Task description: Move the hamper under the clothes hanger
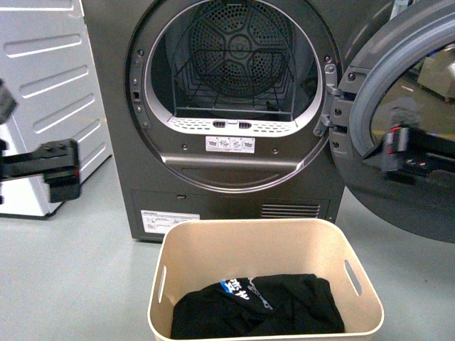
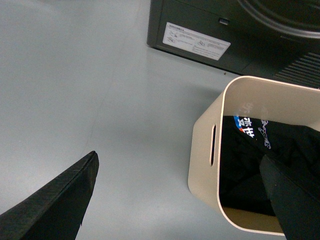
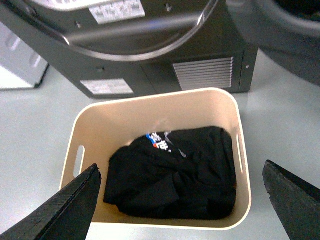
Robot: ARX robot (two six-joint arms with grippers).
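The beige hamper (image 1: pixel 249 249) sits on the floor (image 1: pixel 85 284) just before the open dryer (image 1: pixel 213 192), its near rim cut off in the front view. A black garment (image 1: pixel 263 309) lies inside (its blue-and-white print is too crumpled to read). The left gripper (image 2: pixel 180 157) gapes wide over the floor to the left of the hamper and the right gripper (image 3: pixel 181 166) gapes wide above the hamper, both empty; only their fingertips show.

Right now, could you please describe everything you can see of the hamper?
The hamper is a beige, smooth plastic-looking tub with rounded corners, tapered walls and an oval handle slot at each short end. It stands upright on the grey floor before the open dryer, holding a crumpled black garment.
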